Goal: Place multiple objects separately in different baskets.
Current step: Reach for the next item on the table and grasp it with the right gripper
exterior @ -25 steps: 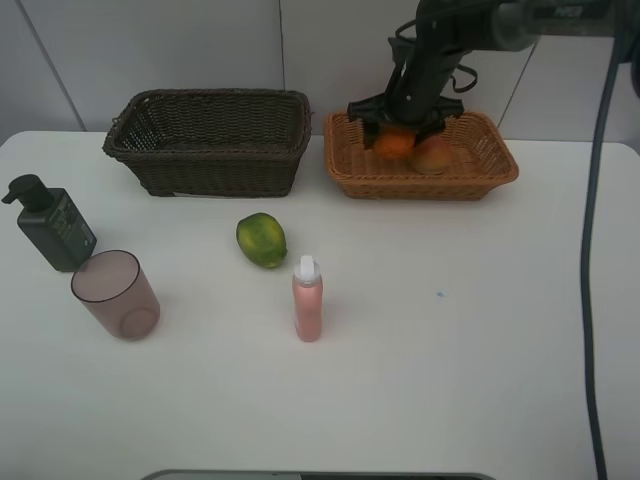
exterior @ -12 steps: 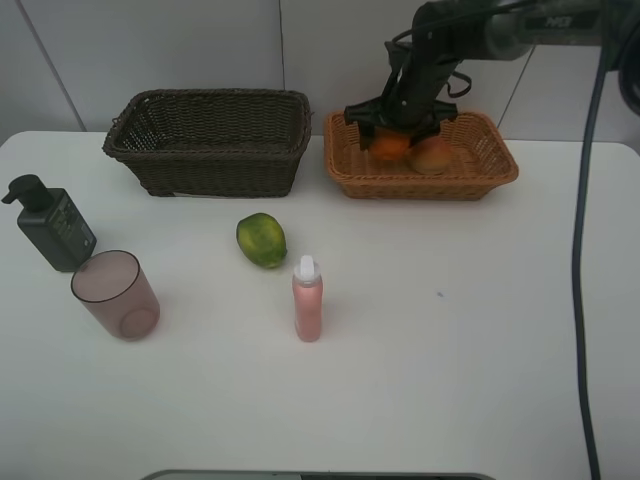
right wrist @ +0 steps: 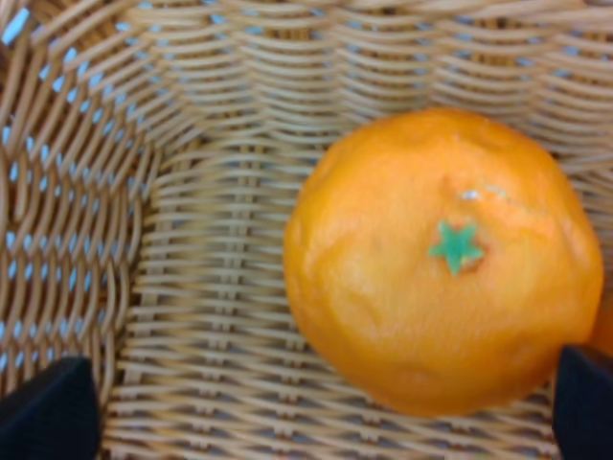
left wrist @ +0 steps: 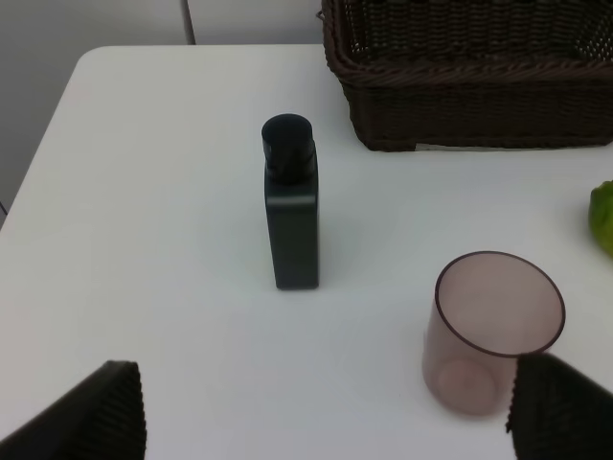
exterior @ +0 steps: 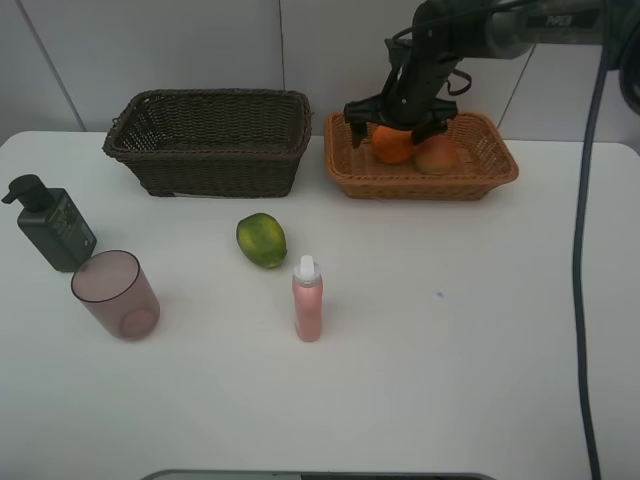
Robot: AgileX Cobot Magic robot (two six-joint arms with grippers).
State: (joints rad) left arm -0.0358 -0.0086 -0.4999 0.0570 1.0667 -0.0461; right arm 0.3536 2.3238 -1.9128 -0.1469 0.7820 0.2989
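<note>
Two fruits are lying side by side in the orange-tan basket [exterior: 490, 170]: the orange [exterior: 392, 146] and the red-yellow fruit [exterior: 436, 155]. The right gripper [exterior: 398, 112] is hovering over the orange, jaws spread wide, gripping nothing. The dark brown basket [exterior: 210, 160] is standing beside it. The green round fruit [exterior: 261, 240] and pink bottle [exterior: 307, 300] are sitting mid-surface [exterior: 450, 330]. The pump bottle [exterior: 55, 225] and mauve cup [exterior: 115, 293] are crowding the left edge. The left gripper [left wrist: 326, 412] is hanging near them, jaws apart. Much open room is showing on the right.
</note>
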